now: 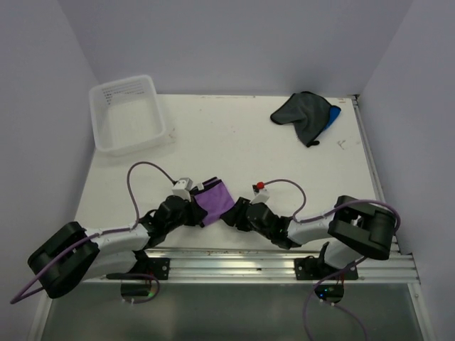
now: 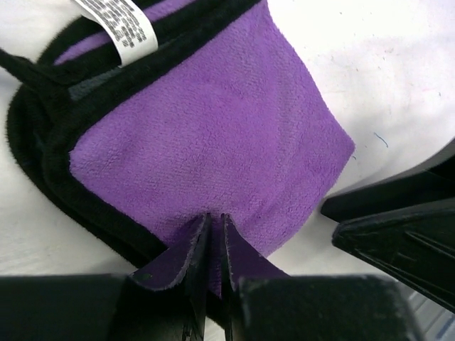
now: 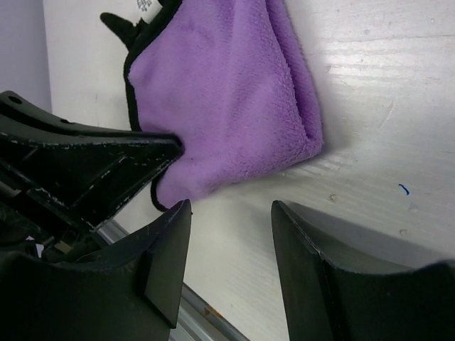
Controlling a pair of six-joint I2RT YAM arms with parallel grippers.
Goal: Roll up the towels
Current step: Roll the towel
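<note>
1. The soft, folded purple towel (image 1: 215, 200), plush fleece with a black hem and a white care label (image 2: 117, 21), lies at 6 o'clock on the white table (image 1: 234, 142), between the two grippers.
2. It looks light, limp and grippy rather than slippery. It will likely sag and fall open unless pinned, so the hemmed edge or a corner is the best place to hold it. Nothing about it seems fragile.
3. The dark grey-black towel (image 1: 298, 114) is heaped over the bright blue towel (image 1: 333, 115) at 1 o'clock. The clear plastic tub (image 1: 93, 117) stands at 11 o'clock.
4. The left gripper (image 2: 215, 222) lies low, stretched in from 8 o'clock. Its jaws are nearly together and appear to pinch the purple towel's near edge.
5. The right gripper (image 3: 229, 209) lies low, stretched in from 4 o'clock. Its jaws are spread with nothing between them, and the tips stop just short of the fold.
</note>
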